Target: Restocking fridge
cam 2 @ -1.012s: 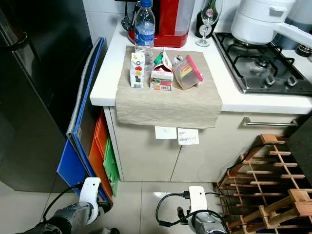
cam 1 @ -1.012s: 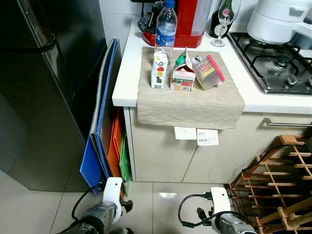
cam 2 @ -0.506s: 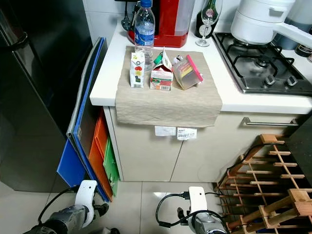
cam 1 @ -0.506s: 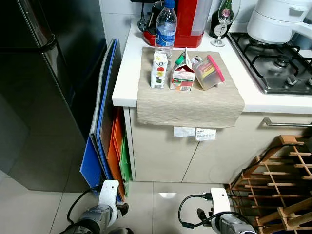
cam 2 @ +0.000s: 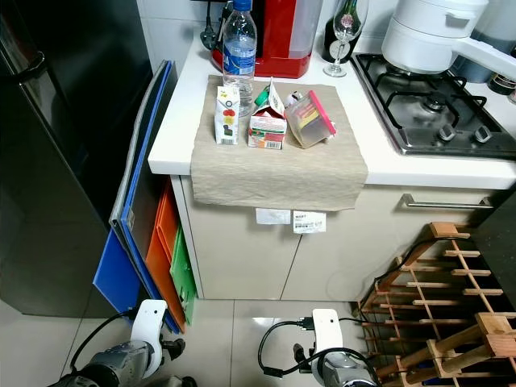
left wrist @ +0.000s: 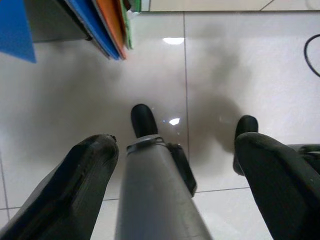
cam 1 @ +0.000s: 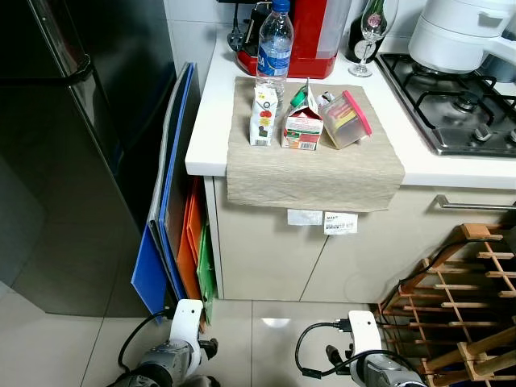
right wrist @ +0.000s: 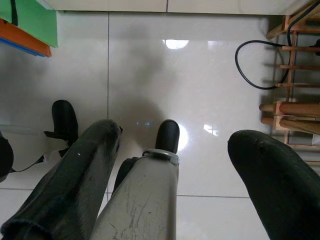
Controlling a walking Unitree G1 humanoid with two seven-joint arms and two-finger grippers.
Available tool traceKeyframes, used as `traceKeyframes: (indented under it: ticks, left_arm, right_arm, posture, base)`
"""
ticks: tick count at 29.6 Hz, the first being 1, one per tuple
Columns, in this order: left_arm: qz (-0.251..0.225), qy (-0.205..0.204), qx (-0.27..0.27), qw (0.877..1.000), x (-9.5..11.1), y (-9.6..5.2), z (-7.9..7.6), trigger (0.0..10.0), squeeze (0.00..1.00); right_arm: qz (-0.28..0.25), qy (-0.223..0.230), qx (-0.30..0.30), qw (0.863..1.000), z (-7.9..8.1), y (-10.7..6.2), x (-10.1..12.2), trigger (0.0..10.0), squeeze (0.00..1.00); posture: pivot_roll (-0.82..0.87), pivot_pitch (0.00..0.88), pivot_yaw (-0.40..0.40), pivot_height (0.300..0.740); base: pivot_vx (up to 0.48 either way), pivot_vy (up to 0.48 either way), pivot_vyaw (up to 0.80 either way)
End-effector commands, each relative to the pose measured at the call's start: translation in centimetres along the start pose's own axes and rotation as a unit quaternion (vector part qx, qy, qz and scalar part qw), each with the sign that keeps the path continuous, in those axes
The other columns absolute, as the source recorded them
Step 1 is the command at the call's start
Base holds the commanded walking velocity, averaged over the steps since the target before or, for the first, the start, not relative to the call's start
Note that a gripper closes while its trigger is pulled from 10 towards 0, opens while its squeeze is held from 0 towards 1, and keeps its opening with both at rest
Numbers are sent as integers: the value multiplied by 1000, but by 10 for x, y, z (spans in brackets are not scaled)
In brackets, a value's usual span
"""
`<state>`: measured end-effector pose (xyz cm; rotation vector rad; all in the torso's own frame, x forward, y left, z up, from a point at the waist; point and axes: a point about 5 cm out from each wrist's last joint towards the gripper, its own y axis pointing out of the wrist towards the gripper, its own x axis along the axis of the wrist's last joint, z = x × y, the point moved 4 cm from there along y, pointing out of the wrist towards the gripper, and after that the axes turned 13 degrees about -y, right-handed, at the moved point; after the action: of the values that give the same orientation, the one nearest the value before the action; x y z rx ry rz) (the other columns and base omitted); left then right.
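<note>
A tall black fridge (cam 1: 72, 121) stands closed on the left, its handle (cam 1: 76, 76) across the door. On the white counter lies a beige cloth (cam 1: 314, 165) with a water bottle (cam 1: 274, 48), a small juice carton (cam 1: 263, 117), a red and green milk carton (cam 1: 303, 122) and a clear box with a pink lid (cam 1: 347, 119). Both arms hang low near the floor, far below these items. My left gripper (left wrist: 175, 142) and my right gripper (right wrist: 176, 135) point at the tiles, fingers wide apart and holding nothing.
Blue, orange and green boards (cam 1: 173, 234) lean between fridge and cabinet. A gas hob (cam 1: 459, 101), a red appliance (cam 1: 310, 36) and a wine glass (cam 1: 372, 32) are on the counter. A wooden rack (cam 1: 451, 298) stands on the right, with a black cable (right wrist: 255, 65) beside it.
My left wrist has swayed slightly to the side and back, ending a little lower. The counter items and the fridge door are as before.
</note>
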<state>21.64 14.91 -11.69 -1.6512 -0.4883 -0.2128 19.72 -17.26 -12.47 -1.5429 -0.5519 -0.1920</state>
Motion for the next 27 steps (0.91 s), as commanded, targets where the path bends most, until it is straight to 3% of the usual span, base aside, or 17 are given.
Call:
traceKeyframes:
  ticks: [1, 8, 10, 17, 27]
  left_arm:
    - [-7, -3, -6, 1000, 8, 0, -6, 10000, 0]
    - [-12, -1, -8, 1000, 17, -1, -4, 10000, 0]
    - [-12, -1, -5, 1000, 18, -2, 3, 10000, 0]
    - [-8, -2, 3, 1000, 11, -2, 14, 10000, 0]
    - [-4, -1, 3, 1000, 5, -2, 14, 10000, 0]
  right_arm:
    - [-2, -3, -3, 1000, -4, 0, 3, 10000, 0]
    - [-2, -4, -4, 1000, -5, 0, 4, 10000, 0]
    - [-2, -4, -4, 1000, -5, 0, 4, 10000, 0]
    - [-2, -3, -4, 1000, -4, 0, 4, 10000, 0]
    - [-1, -1, -4, 1000, -4, 0, 4, 10000, 0]
  posture:
    - [-32, 0, -18, 740]
    - [-30, 0, -19, 740]
    - [-30, 0, -19, 740]
    - [-31, 0, -18, 740]
    - [-31, 0, -18, 740]
  base:
    - [0, 0, 0]
    - [0, 0, 0]
    - [0, 0, 0]
    - [0, 0, 0]
    - [0, 0, 0]
